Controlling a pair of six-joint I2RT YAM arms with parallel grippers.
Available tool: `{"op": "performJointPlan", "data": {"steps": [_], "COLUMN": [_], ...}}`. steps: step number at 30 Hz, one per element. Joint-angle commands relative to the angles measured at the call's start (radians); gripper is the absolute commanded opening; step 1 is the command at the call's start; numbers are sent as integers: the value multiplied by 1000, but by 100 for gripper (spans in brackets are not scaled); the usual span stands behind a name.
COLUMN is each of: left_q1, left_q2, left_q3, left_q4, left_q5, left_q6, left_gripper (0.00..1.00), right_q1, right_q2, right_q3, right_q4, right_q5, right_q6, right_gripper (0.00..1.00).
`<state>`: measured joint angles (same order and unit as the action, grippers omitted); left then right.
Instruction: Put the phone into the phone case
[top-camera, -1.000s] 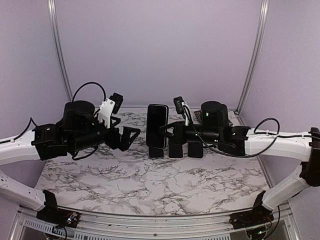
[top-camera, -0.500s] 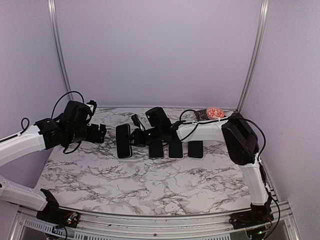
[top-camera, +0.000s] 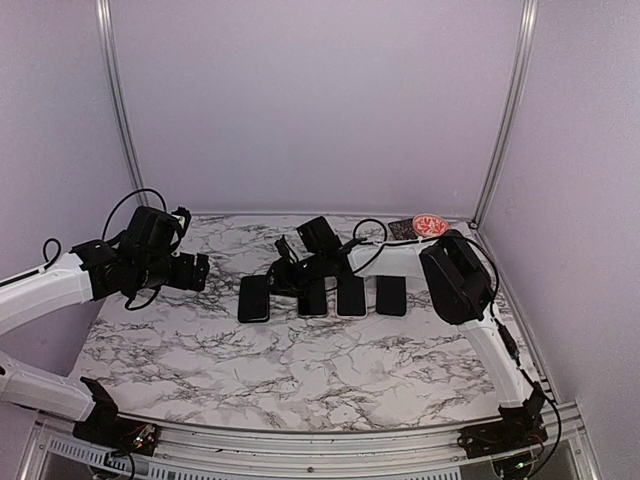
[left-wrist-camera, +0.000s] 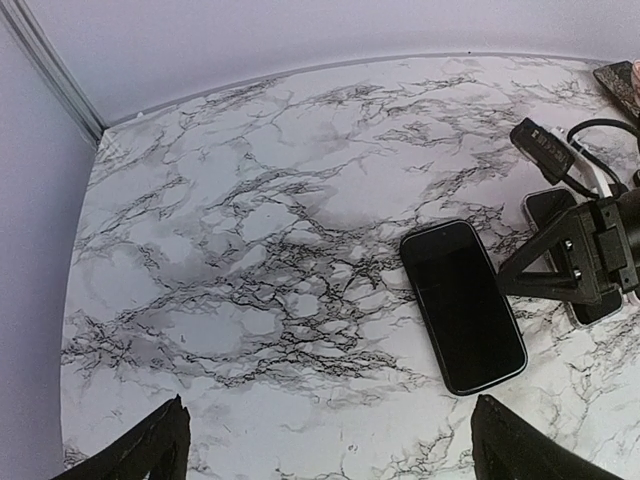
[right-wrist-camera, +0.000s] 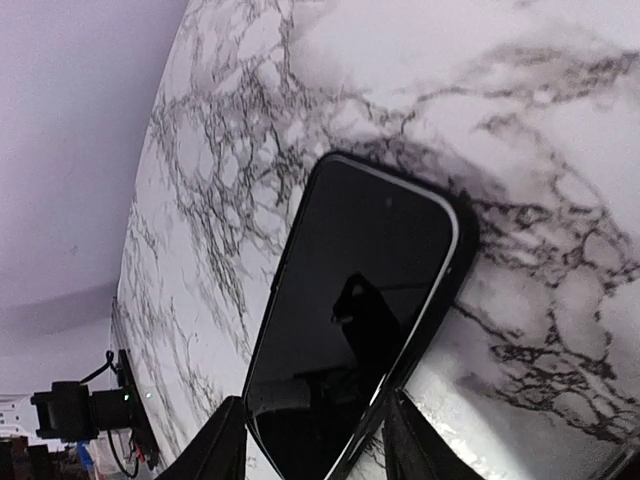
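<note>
Noting the phone (top-camera: 253, 298) lying flat, screen up, on the marble table (top-camera: 300, 380), near and to the left of a row of three dark slabs (top-camera: 350, 297); phones or cases, I cannot tell which. My right gripper (top-camera: 285, 268) hangs low beside the phone's right edge, jaws parted and gripping nothing. In its wrist view my fingertips (right-wrist-camera: 228, 440) frame the phone's near end. My left gripper (left-wrist-camera: 335, 445) hovers left of the phone, jaws spread wide, empty.

Soft even light, faint shadows, sharp focus, wide-angle bowing in wrist views, reflections on phone (right-wrist-camera: 350, 300)
</note>
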<state>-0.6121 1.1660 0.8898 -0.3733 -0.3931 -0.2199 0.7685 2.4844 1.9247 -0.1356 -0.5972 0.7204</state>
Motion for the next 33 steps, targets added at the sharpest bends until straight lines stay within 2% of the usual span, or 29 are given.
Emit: {"op": "performJointPlan", "data": {"steps": [1, 5, 7, 12, 19, 24, 26, 30, 33], "left_q1": [11, 14, 14, 17, 23, 25, 25, 25, 25], "left_q2": [-18, -12, 3, 13, 9, 5, 4, 9, 16], "left_q3": [-18, -26, -25, -22, -30, -35, -35, -35, -35], "left_q4": [6, 11, 12, 11, 14, 13, 14, 14, 14], "left_q5": [16, 34, 57, 66, 70, 69, 72, 76, 88], "left_q6": [10, 9, 3, 9, 10, 12, 13, 13, 12], "left_gripper": [99, 99, 99, 99, 99, 99, 99, 99, 99], "right_q1": [-7, 18, 48, 104, 107, 107, 107, 110, 108], "right_q2": [-49, -109, -136, -131, -84, -49, -81, -136, -196], "right_q3": [146, 115, 85, 46, -153, -244, -242, -131, -118], "right_q4": [-171, -267, -263, -161, -14, -29, -27, -94, -15], "right_q5": [88, 223, 286, 205, 165, 225, 242, 244, 186], "right_q6": [-134, -211, -241, -283, -158, -142, -148, -195, -170], "right_gripper": [46, 47, 42, 0, 0, 0, 0, 0, 0]}}
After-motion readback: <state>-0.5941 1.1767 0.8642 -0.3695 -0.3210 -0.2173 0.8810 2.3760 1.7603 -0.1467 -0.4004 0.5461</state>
